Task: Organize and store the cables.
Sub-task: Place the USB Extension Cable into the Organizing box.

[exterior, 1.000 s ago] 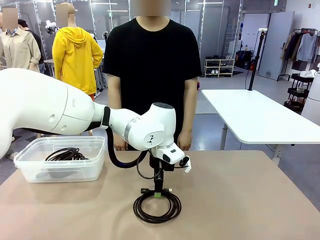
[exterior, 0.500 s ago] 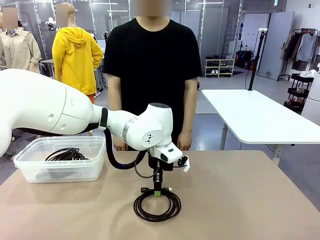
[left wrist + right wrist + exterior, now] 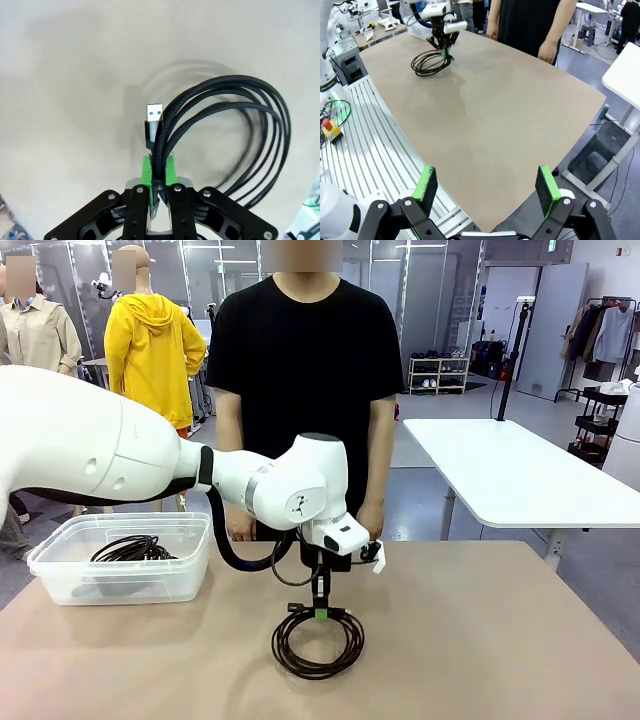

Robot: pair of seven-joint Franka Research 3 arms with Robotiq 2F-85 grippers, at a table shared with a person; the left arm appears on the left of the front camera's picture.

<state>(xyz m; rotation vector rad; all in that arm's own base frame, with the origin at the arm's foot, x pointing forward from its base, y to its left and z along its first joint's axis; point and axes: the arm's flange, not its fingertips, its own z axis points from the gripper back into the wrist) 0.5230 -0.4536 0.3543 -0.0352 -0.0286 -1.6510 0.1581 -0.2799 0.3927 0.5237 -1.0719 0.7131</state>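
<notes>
While my left gripper (image 3: 321, 614) pinches the top of the coiled cable (image 3: 318, 643) at mid-bench (image 3: 480, 640), its loop hanging against the surface, my right gripper (image 3: 487, 187) stays spread, another coil (image 3: 133, 548) lying in the bin (image 3: 120, 578).

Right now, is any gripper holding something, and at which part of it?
The left gripper holds the coiled black cable by its bundled strands near the USB plug. The right gripper is open and holds nothing.
</notes>
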